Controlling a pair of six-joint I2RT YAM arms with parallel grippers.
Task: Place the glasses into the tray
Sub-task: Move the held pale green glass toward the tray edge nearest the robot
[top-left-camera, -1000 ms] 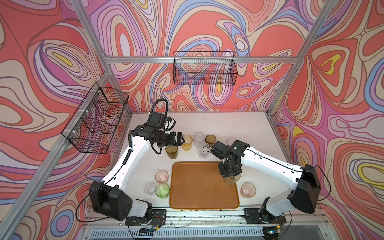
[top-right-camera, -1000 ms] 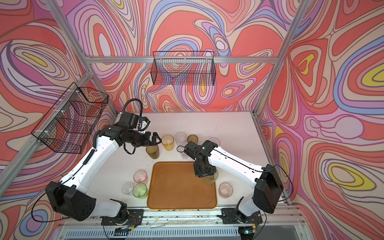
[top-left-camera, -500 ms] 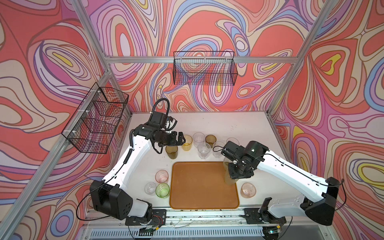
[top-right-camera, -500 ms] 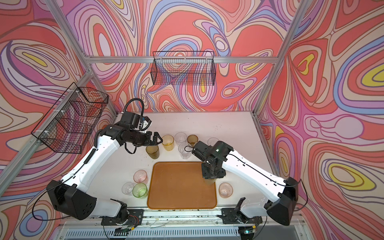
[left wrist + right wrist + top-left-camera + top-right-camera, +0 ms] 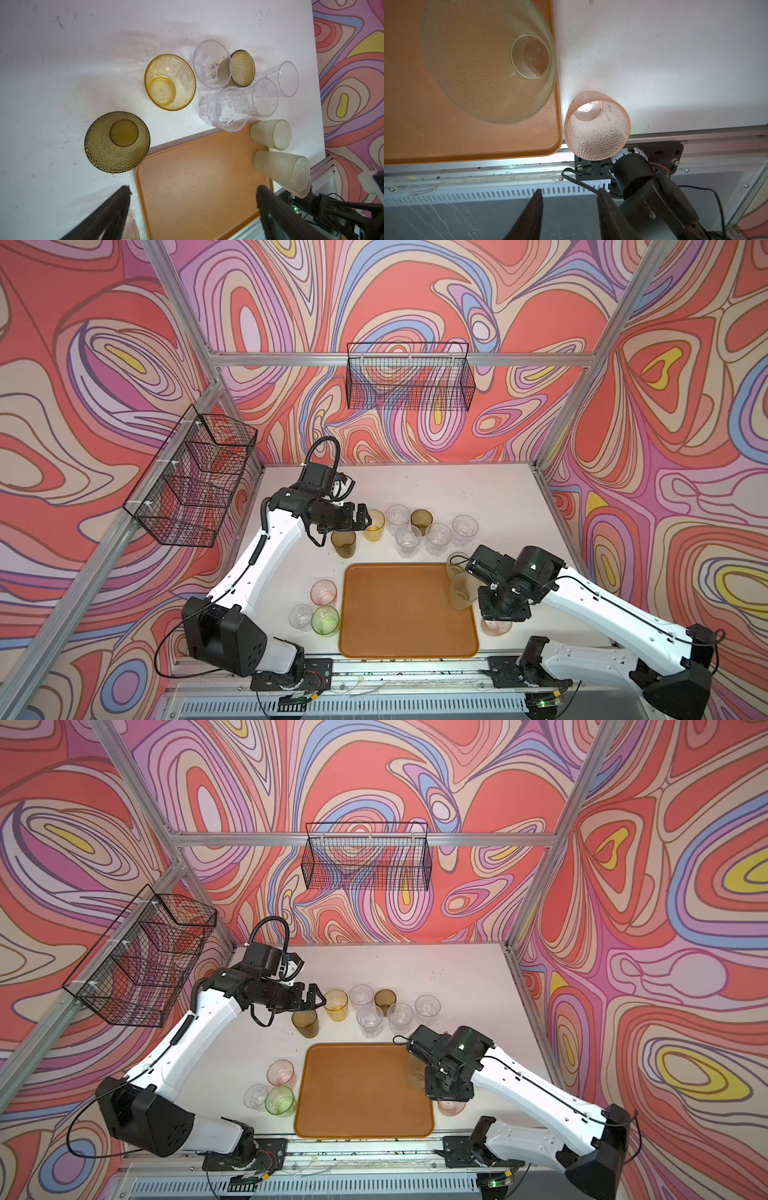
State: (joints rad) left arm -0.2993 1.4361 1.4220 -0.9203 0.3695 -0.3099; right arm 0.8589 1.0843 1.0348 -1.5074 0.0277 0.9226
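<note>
1. As I judge it, the step in hand falls between one placement and the next pick. The right jaws stand apart with nothing between them. A frosted green tumbler (image 5: 483, 68) stands upright inside the tray (image 5: 415, 135), just ahead of them and untouched.
2. A second frosted green tumbler (image 5: 456, 567) stands farther ahead, at the tray's far corner. I cannot tell whether it sits inside the rim.
3. A pink tumbler (image 5: 596, 128) stands on the worktop (image 5: 457, 489) directly before the right jaws, just outside the tray's near corner. It looks like that arm's likeliest next pick. That calls for coming down with the jaws astride its wall and keeping off the tray rim.
4. The left jaws are spread wide and hold nothing. An amber tumbler (image 5: 374, 524) is just ahead of their tips, and a dark olive tumbler (image 5: 343, 544) stands close beside them. Taking the amber one calls for a straight, short advance, because clear tumblers (image 5: 408, 541) crowd just beyond it.
5. Most tumblers stand outside the tray, so the task looks far from done.
6. The worktop is white, scuffed and specked. The walls carry red, pink and lilac swirls inside an aluminium frame. One black wire basket (image 5: 409, 381) hangs on the back wall and another (image 5: 195, 472) on the side wall.
</note>
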